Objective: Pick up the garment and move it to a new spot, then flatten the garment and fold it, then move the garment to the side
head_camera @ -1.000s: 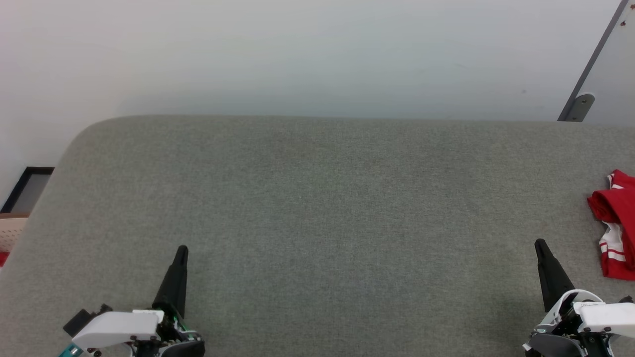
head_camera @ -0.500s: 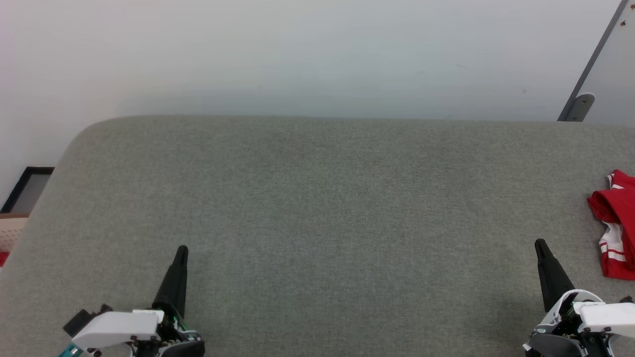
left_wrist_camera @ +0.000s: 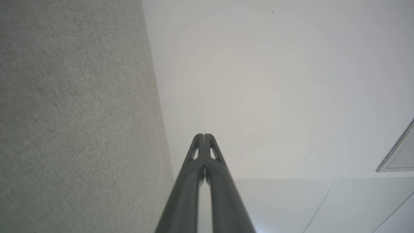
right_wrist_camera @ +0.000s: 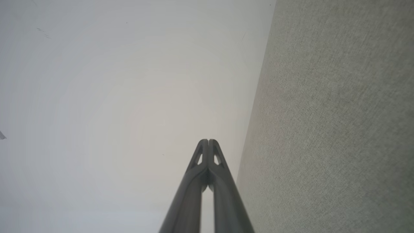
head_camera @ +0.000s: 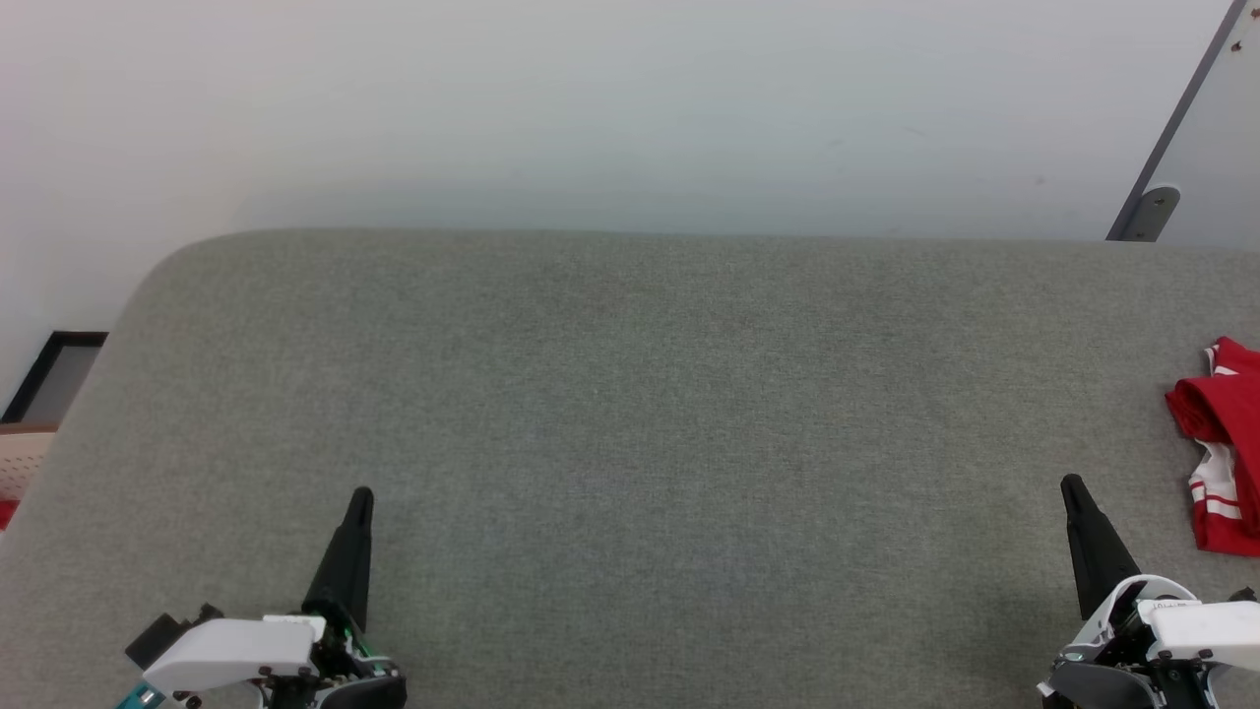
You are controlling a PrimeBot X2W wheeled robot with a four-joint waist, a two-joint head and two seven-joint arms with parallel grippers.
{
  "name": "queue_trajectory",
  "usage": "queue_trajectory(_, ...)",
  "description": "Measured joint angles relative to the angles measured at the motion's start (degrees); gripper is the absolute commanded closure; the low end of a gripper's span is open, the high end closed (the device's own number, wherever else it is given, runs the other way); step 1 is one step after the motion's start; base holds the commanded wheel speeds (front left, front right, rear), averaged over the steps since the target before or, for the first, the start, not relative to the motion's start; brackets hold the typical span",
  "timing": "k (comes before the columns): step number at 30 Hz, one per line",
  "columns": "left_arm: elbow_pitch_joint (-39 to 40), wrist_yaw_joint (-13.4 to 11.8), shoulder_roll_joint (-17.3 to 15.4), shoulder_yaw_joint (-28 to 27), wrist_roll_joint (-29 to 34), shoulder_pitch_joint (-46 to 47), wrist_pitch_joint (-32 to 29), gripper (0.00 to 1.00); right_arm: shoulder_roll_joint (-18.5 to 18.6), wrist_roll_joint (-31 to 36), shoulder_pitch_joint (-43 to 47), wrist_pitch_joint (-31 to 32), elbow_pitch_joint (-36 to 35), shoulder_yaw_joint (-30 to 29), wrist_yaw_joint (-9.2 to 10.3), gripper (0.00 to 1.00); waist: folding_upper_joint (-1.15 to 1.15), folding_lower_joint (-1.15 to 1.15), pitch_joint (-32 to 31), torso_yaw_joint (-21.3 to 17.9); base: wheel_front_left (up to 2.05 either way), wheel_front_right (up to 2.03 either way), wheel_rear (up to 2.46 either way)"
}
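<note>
The garment [head_camera: 1224, 409] is lying crumpled at the far right edge of the grey fabric table [head_camera: 630, 394], partly cut off by the frame. All you get is red cloth and some red-white striped trim, and no lettering is readable. The left gripper [head_camera: 360, 495] and right gripper [head_camera: 1069, 483] are down at the near edge, fingers pinched fully together, holding nothing. The right one is near the garment but not touching it.

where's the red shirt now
In the head view the garment lies bunched at the right edge of the grey surface, right of the right gripper.
</note>
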State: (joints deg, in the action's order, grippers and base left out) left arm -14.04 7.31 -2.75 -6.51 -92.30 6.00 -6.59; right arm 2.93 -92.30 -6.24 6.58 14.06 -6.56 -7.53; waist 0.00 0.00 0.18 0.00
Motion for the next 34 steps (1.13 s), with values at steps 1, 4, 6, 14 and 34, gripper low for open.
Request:
queue_trajectory(1,0.00,0.00,0.00,-0.01,0.00,0.00,0.00,1.00,0.00,0.00,0.00,0.00,0.00,0.00,0.00,1.00,0.00,0.00,0.00,0.00,0.00,0.00,0.00)
queue_trajectory(4,0.00,0.00,0.00,0.00,0.00,0.00,0.00,1.00,0.00,0.00,0.00,0.00,0.00,0.00,0.00,1.00,0.00,0.00,0.00,0.00,0.00,0.00,0.00)
queue_trajectory(6,0.00,0.00,0.00,-0.02,0.00,0.00,0.00,1.00,0.00,0.00,0.00,0.00,0.00,0.00,0.00,1.00,0.00,0.00,0.00,0.00,0.00,0.00,0.00)
queue_trajectory(14,0.00,0.00,0.00,-0.01,0.00,0.00,0.00,1.00,0.00,0.01,0.00,0.00,0.00,0.00,0.00,1.00,0.00,0.00,0.00,0.00,0.00,0.00,0.00)
queue_trajectory(34,0.00,0.00,0.00,0.00,0.00,0.00,0.00,1.00,0.00,0.00,0.00,0.00,0.00,0.00,0.00,1.00,0.00,0.00,0.00,0.00,0.00,0.00,0.00)
